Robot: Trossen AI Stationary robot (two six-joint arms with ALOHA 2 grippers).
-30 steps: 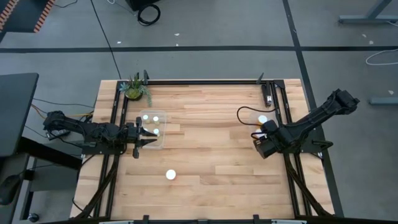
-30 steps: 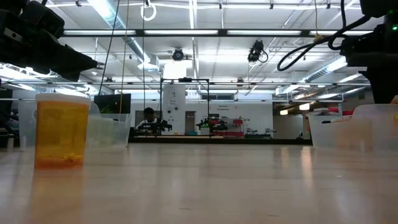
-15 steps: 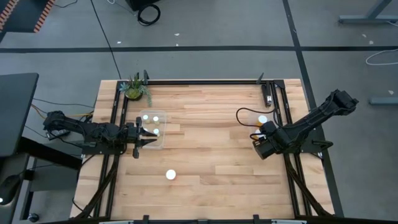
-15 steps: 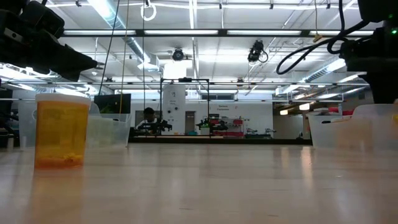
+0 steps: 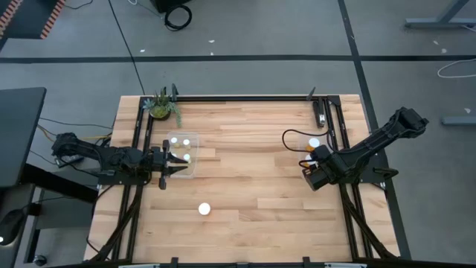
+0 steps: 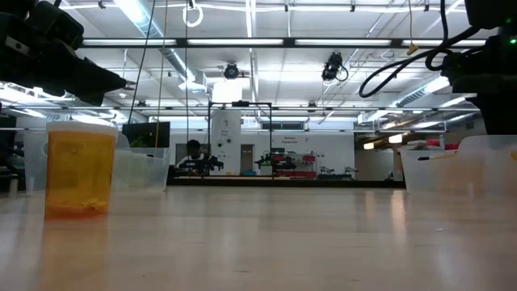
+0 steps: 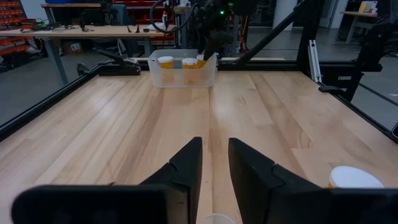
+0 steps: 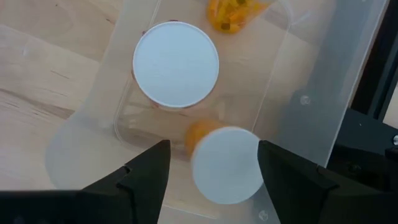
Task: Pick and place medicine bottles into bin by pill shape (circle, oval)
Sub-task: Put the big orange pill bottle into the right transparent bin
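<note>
A: Hovering over the right bin (image 8: 323, 93), the right gripper (image 8: 211, 165) has its fingers spread apart; a white-capped bottle (image 8: 225, 163) sits between them, no visible contact with either. It looks just released.

B: What else is in that bin?

A: One upright bottle (image 8: 176, 64) and a tipped orange one (image 8: 233, 12) toward twelve o'clock. From above, the bin lies at three o'clock on the table (image 5: 253, 186).

B: Left side?

A: Left gripper (image 7: 214, 162) waits at nine o'clock, fingers parted with a narrow gap, nothing held. The left bin (image 5: 195, 152) beside it holds at least two white caps.

B: Remaining?

A: One bottle (image 5: 204, 209) stands alone near six o'clock, well apart from both bins. My judgement: sorting is nearly finished, one pick left.
</note>
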